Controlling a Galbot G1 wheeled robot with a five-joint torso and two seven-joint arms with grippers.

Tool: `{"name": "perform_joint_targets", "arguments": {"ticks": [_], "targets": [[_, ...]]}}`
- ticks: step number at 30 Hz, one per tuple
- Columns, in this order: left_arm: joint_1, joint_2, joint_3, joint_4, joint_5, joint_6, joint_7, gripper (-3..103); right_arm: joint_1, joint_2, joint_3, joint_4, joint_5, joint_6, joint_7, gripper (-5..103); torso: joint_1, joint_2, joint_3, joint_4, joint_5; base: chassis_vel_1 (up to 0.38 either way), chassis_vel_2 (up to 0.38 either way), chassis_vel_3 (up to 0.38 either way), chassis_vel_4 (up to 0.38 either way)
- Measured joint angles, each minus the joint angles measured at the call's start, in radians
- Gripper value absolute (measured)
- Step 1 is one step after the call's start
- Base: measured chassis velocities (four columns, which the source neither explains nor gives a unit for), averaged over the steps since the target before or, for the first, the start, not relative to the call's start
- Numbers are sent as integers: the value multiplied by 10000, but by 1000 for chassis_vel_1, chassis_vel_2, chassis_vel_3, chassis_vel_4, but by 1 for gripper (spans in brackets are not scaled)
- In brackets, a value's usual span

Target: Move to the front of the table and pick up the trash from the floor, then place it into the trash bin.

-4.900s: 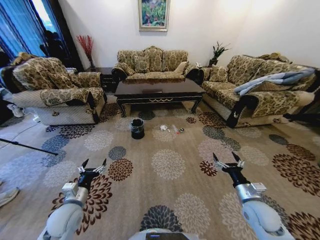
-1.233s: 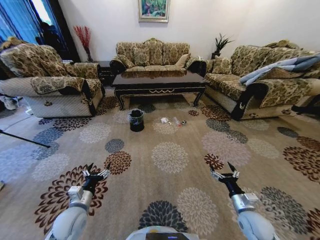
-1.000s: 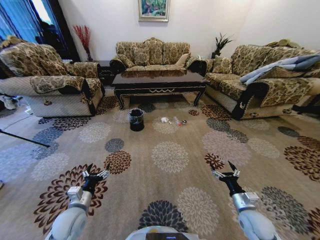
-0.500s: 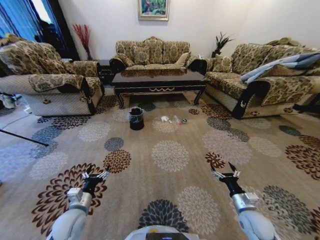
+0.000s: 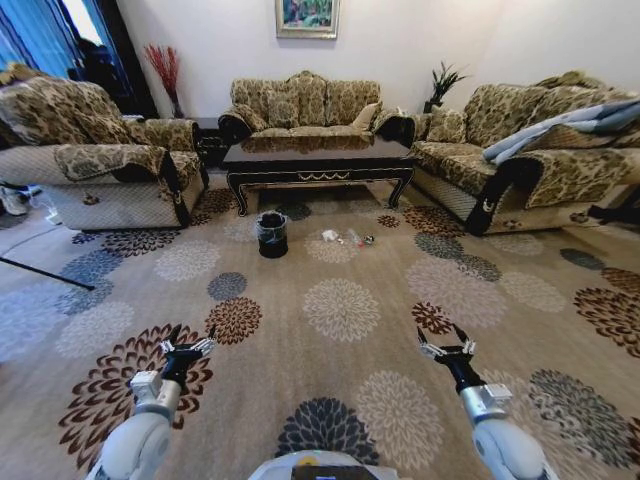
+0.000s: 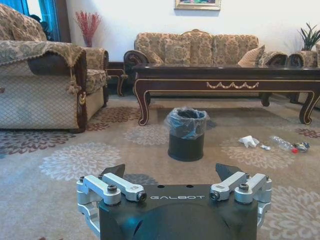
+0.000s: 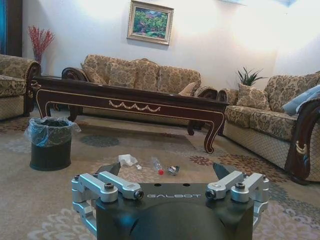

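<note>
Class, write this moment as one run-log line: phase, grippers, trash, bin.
phase: approach | left gripper: open, empty | right gripper: open, empty | trash: on floor before table | trash bin: beside trash

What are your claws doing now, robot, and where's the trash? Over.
Left claw and right claw open, empty, low over the carpet. Trash on floor before the table, right of the bin. Path ahead looks open.

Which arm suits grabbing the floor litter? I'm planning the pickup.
Probably the right. The crumpled white paper scrap and clear plastic lie right of the black bag-lined bin, nearer the open right gripper than the left gripper.
</note>
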Motion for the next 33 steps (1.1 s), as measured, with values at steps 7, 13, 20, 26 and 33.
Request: {"name": "perform_joint_targets", "arguments": {"ticks": [7, 13, 20, 26, 33], "targets": [[-109, -53, 43, 0, 33, 53, -25, 100, -43, -23, -4, -24, -71, 1, -5, 100, -99, -260, -161, -1, 1, 0, 0, 0, 0], [-120, -75, 53, 59, 68, 49, -40, 100, 28, 34, -29, -102, -79, 30, -11, 100, -157, -518, -360, 0, 0, 0, 0, 0, 0], [-88, -55, 52, -20, 107, 54, -81, 100, 54, 242, -62, -119, -93, 62, -13, 100, -247, -814, -567, -1, 1, 0, 0, 0, 0], [-62, -149, 159, 18, 221, 34, -81, 100, 41, 198, -44, -185, -71, 154, -14, 100, -316, -1066, -751, -1, 1, 0, 0, 0, 0], [-31, -179, 188, 50, 245, 4, -60, 100, 15, 162, -18, -196, -64, 186, -33, 100, -372, -1251, -880, 0, 1, 0, 0, 0, 0]]}}
